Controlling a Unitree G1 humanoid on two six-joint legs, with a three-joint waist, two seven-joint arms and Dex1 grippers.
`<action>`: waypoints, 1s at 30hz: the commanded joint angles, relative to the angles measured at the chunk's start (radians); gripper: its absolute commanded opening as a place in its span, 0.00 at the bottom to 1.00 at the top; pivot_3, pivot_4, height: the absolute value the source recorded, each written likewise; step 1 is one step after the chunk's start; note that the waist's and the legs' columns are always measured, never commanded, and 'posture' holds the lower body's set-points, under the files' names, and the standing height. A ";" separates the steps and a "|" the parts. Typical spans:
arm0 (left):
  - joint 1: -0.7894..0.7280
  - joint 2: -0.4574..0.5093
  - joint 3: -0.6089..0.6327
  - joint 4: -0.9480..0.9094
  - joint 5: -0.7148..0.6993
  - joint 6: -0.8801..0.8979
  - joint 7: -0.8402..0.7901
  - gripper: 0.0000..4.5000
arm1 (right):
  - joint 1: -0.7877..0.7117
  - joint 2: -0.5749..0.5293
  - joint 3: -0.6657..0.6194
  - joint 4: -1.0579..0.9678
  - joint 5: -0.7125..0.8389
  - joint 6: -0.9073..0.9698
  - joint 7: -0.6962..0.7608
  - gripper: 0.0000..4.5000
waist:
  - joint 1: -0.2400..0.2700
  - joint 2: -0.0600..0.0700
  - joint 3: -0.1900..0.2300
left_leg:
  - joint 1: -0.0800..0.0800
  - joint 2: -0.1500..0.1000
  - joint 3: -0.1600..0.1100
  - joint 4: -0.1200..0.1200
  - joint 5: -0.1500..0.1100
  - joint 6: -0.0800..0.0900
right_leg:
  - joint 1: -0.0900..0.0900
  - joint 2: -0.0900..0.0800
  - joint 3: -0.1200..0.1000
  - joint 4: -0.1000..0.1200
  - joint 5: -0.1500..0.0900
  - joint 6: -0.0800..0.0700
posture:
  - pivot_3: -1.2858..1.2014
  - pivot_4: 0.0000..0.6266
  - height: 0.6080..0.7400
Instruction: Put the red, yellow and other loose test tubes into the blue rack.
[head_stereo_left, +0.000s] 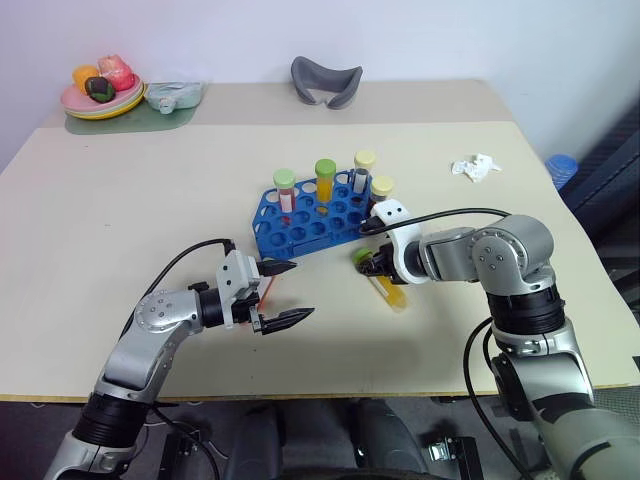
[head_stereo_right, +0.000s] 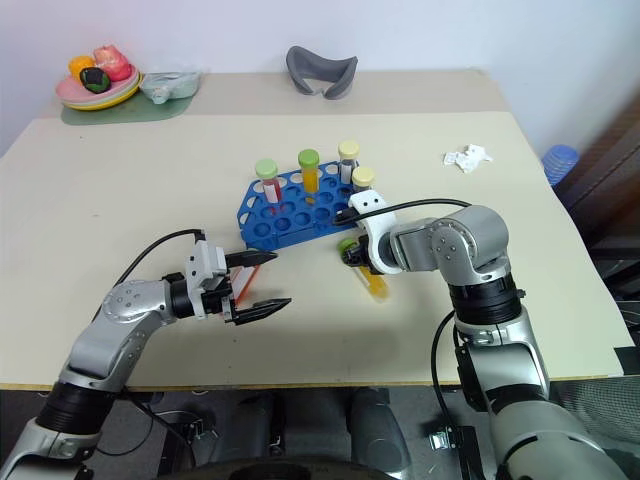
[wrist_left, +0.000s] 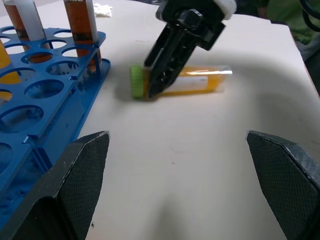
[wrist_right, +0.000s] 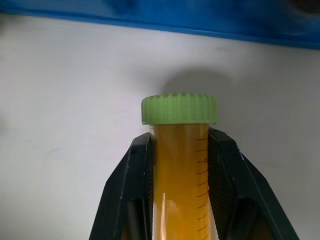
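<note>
The blue rack (head_stereo_left: 308, 228) stands mid-table with several capped tubes upright in its far rows. Just off its near right corner a yellow test tube (head_stereo_left: 389, 291) with a green cap (wrist_right: 179, 109) lies on the table. My right gripper (head_stereo_left: 373, 263) points down at it and is shut on the tube right behind the cap, as the right wrist view shows. My left gripper (head_stereo_left: 289, 292) hovers open in front of the rack's left end, with nothing between its fingers (wrist_left: 80, 170). A thin red thing (head_stereo_left: 268, 290) shows partly behind it.
A plate of toy fruit (head_stereo_left: 100, 98) and a teal object (head_stereo_left: 175, 95) sit at the back left corner. A grey curved object (head_stereo_left: 325, 80) lies at the back centre. Crumpled white paper (head_stereo_left: 476, 167) lies to the right of the rack.
</note>
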 joint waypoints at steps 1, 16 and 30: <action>0.008 -0.003 0.023 0.009 -0.013 -0.010 0.000 1.00 | -0.013 0.001 -0.044 -0.092 0.004 0.007 0.009 0.20 | 0.000 0.000 0.000 | 0.000 0.000 0.000 0.000 0.000 0.000 | 0.000 0.000 0.000 0.000 0.000 0.000 | 0.52 0.24 1.00; 0.010 0.010 0.052 0.020 -0.029 0.003 -0.008 1.00 | 0.107 0.243 -0.294 -0.217 0.001 -0.637 0.238 0.20 | 0.000 0.000 0.000 | 0.000 0.000 0.000 0.000 0.000 0.000 | 0.000 0.000 -0.001 -0.001 0.000 0.000 | 0.52 0.24 1.00; 0.045 0.023 0.128 -0.032 -0.074 0.052 0.030 1.00 | 0.191 0.439 -0.189 0.241 -0.308 -1.620 0.510 0.20 | -0.001 0.000 0.000 | 0.000 0.000 0.000 -0.001 0.000 0.000 | -0.001 0.000 -0.001 0.001 0.000 0.000 | 0.52 0.24 1.00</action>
